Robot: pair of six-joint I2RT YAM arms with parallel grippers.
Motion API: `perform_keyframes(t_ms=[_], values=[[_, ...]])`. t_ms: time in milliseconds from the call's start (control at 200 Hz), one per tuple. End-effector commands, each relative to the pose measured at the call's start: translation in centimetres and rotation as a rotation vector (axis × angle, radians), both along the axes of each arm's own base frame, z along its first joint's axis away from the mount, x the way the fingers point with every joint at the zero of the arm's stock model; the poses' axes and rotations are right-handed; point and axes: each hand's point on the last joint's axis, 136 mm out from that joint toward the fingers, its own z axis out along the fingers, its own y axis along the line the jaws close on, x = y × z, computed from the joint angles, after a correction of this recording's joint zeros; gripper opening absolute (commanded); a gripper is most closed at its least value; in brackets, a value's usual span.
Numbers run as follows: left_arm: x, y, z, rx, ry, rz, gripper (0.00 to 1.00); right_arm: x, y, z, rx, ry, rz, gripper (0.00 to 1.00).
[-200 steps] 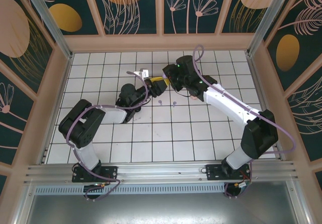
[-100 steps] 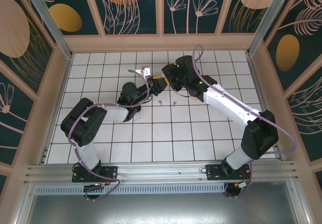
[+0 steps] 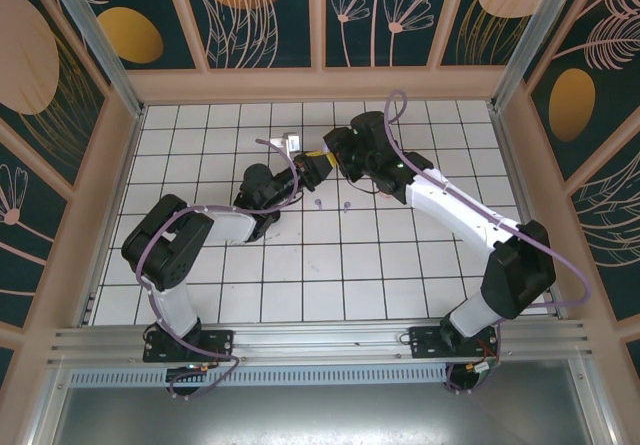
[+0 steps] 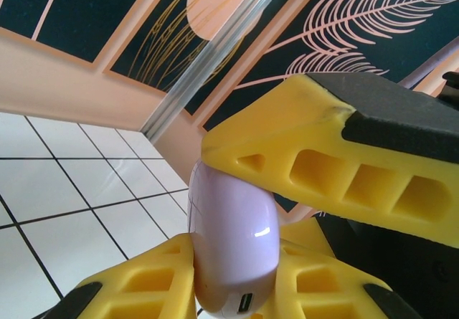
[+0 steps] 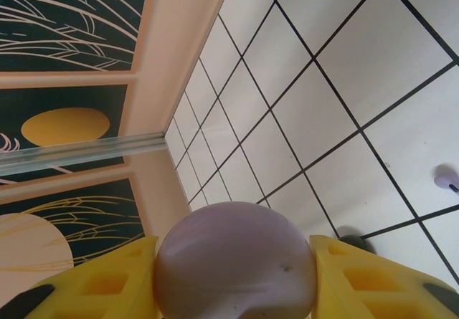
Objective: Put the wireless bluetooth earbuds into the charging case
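We find both claws meeting over the far middle of the white tiled table [image 3: 400, 265], gripping one smooth round lilac plastic charging case [image 4: 231, 218] between them.

Left claw [image 4: 233, 290]: narrow. Its yellow fingers press on the two flat faces of the charging case, which the left wrist view shows edge-on with its port end towards the camera.

Right claw [image 5: 237, 287]: set at a middle width and holding the same charging case [image 5: 237, 262] across its round rim. We take the large yellow finger [image 4: 323, 168] lying over the rim in the left wrist view to belong to this claw.

We see no gap along the edge of the charging case, so we judge the lid to be closed.

The two tiny stemmed lilac earbuds [image 3: 317, 204] [image 3: 347, 206] lie loose on the table, apart from each other and just towards the near edge from the claws. One is almost under the left claw, close to the left wrist. The other is under the right claw, and the right wrist view catches one of them at its right border [image 5: 446, 181]. We cannot tell their long axes, as they are too small.

We judge that the lid must be opened first. Either claw then reaches down and towards the near edge, the left claw being nearer the left one of the lilac earbuds
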Motion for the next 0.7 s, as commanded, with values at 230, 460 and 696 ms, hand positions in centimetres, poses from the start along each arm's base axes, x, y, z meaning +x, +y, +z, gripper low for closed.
perform_keyframes(t_ms=[230,460,696], values=[[0.2,0.1,1.2,-0.026,-0.014,0.004,0.05,-0.4,-3.7,7.1,-0.015,-0.194,-0.058,0.76],[-1.1,-0.6,1.3,0.048,-0.03,-0.08,0.0,-2.8,-8.9,7.1,-0.146,-0.301,-0.065,0.76],[-4.0,-2.1,2.4,0.112,-0.076,-0.301,0.0,-4.6,-13.1,6.0,-0.342,-0.467,0.01,0.76]])
